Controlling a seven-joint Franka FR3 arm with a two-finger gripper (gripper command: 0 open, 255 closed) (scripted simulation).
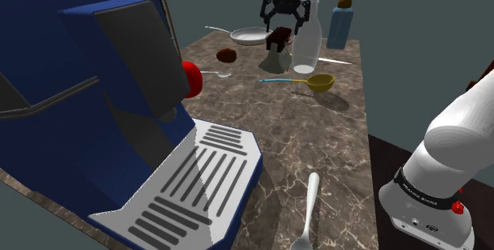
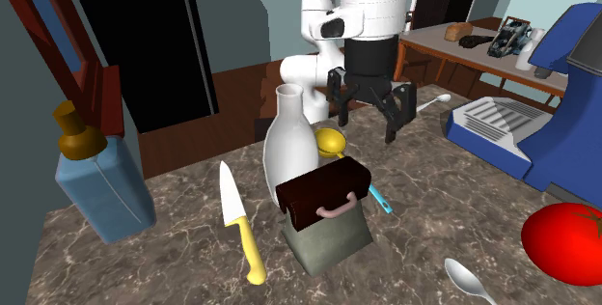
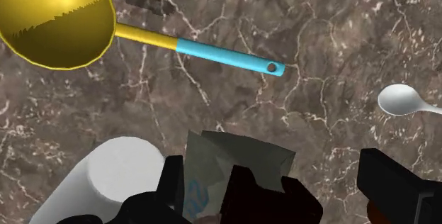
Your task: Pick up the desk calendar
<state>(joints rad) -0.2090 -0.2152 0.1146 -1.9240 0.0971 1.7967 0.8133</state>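
Note:
The desk calendar [image 2: 326,218] is a grey-green wedge with a dark red top and a pink loop. It stands on the marble counter beside a white bottle [image 2: 289,153]. In the shoulder view the calendar [image 1: 279,44] is at the far end of the counter. My gripper [image 1: 284,24] hangs open just above it without touching. In the second exterior view the gripper [image 2: 369,124] is over the calendar's far side. In the wrist view the calendar [image 3: 237,162] lies below, between my spread fingers [image 3: 397,187], closer to one finger than the other.
A yellow ladle with a blue handle [image 3: 57,20] lies by the bottle. A yellow-handled knife [image 2: 239,221], a blue soap dispenser [image 2: 101,182], a tomato [image 2: 569,240], a pan [image 1: 249,35] and spoons [image 1: 307,217] share the counter. A big blue coffee machine [image 1: 103,106] stands at the shoulder view's left.

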